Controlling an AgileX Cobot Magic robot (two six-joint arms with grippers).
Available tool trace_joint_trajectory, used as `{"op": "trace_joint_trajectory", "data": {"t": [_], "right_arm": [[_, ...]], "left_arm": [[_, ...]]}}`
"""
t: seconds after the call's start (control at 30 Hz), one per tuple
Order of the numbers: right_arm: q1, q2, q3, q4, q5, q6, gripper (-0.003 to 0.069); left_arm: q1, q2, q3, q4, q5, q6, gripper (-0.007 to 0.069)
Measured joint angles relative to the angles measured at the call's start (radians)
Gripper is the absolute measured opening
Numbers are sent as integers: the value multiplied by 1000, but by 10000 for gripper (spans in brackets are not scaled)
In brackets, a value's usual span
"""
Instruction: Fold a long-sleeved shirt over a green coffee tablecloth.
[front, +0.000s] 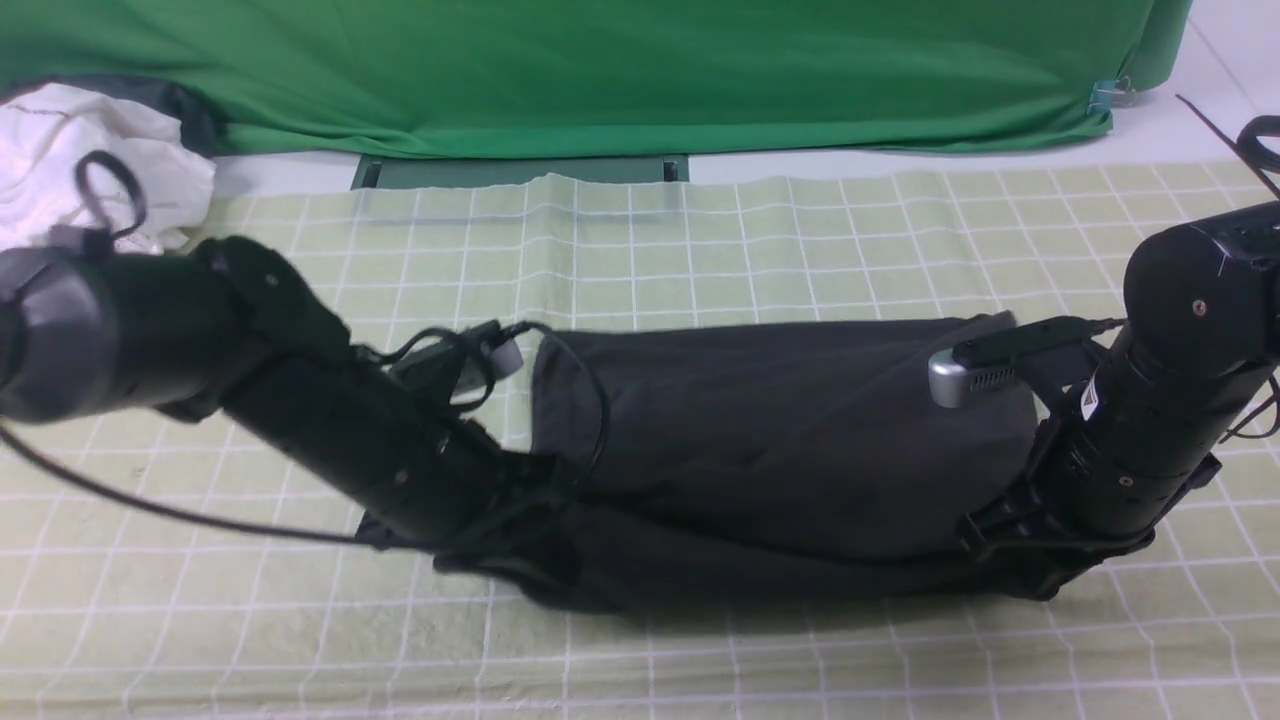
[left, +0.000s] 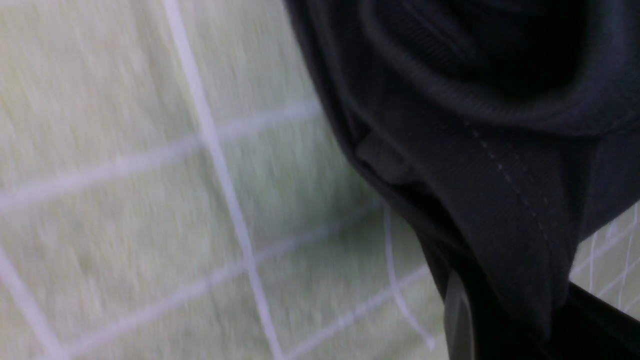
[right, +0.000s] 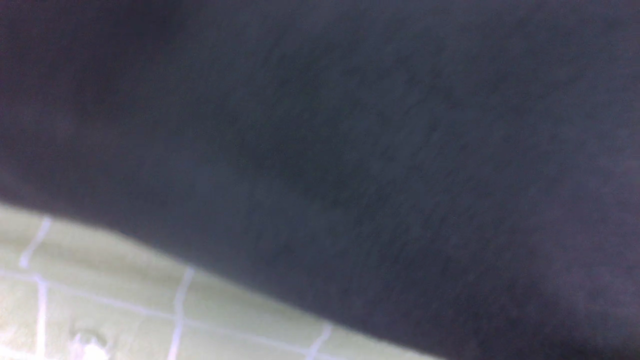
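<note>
The dark long-sleeved shirt (front: 780, 430) lies bunched across the middle of the green coffee tablecloth (front: 800, 230), its near edge raised a little between the two arms. My left gripper (front: 545, 545) is at the shirt's near left corner and is shut on it. In the left wrist view a stitched hem of the shirt (left: 500, 190) hangs down between a grey finger (left: 457, 320) and a dark one, above the blurred tablecloth (left: 125, 200). My right gripper (front: 1005, 555) is buried in the near right corner and holds it. There the shirt (right: 350, 150) fills the right wrist view and hides the fingers.
A crumpled white garment (front: 90, 160) lies at the far left behind my left arm. A plain bright green cloth (front: 600, 70) hangs along the back, fastened by a clip (front: 1105, 97). A dark green frame (front: 520, 172) sits at the tablecloth's far edge.
</note>
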Motion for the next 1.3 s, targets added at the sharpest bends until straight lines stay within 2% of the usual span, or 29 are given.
{"op": "trace_joint_trajectory", "data": {"t": [0.17,0.3,0.43,0.47,0.5,0.67,0.7,0.8,0.83,0.9,1.03,1.13,1.2,1.27,1.3], "right_arm": [[0,0,0,14,6,0,98],[0,0,0,19,10,0,144],[0,-1,0,27,21,0,251],[0,-1,0,27,23,0,256],[0,-3,0,27,30,0,306],[0,-40,-7,25,95,-19,456],[0,-40,-8,25,100,-19,456],[0,-87,-38,8,189,-55,517],[0,-91,-40,5,194,-57,518],[0,-141,-58,-17,270,-91,524],[0,-259,-63,-118,334,-99,522],[0,-372,-63,-162,341,-96,479],[0,-471,-63,-172,342,-111,403],[0,-575,-63,-177,343,-126,299],[0,-630,-63,-176,344,-129,219]], "left_arm": [[0,-46,82,-14,-67,0,54],[0,-46,106,-15,-147,0,57],[0,-46,106,-8,-179,0,102],[0,-46,106,-8,-179,0,106],[0,-46,106,1,-182,0,139],[0,-58,64,71,-141,-10,296],[0,-59,61,75,-139,-13,302],[0,-105,13,145,-116,-35,412],[0,-105,11,145,-115,-35,412],[0,-142,-4,189,-114,-51,460],[0,-210,-13,210,-114,-72,497],[0,-255,-13,215,-109,-76,501],[0,-282,-13,221,-107,-76,503],[0,-299,-13,221,-106,-76,503],[0,-306,-13,221,-106,-77,504]]}}
